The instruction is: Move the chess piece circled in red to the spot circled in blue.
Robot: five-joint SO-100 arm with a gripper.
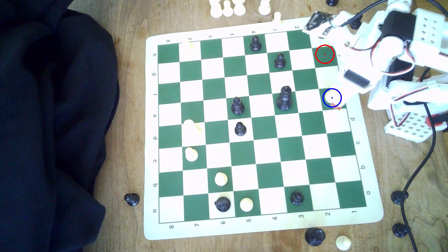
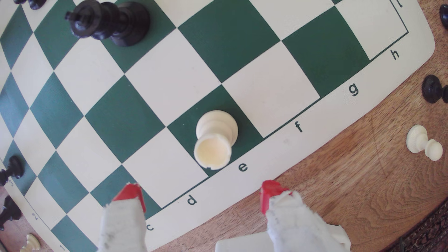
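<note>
Nearest the wrist camera, the gripper (image 2: 203,193) of the white printed arm shows two cloth-wrapped fingers with red tips (image 2: 129,193), spread wide and holding nothing; one tip hangs over a dark green square near the letter c, the other over the bare wooden table (image 2: 363,181) just off the board's pale border. Just beyond the tips, clear of both, the glossy cream-white rook-shaped chess piece (image 2: 215,138) stands upright on the dark green edge square beside the letter e. In the exterior view the same piece (image 1: 330,96) sits inside the thin blue ring marking the spot (image 1: 327,105), washed out by glare, with the red tips at its lower edge and the arm's body covering the board's corner at that view's right. The red-ringed dark green square (image 1: 324,54) lies bare two squares away along the same edge. Farther off, a tall black king (image 2: 109,21) stands on the green-and-white vinyl board (image 2: 121,116). A black cable (image 1: 417,174) crosses the table, and dark cloth (image 1: 48,121) is cut off at the exterior view's left.
</note>
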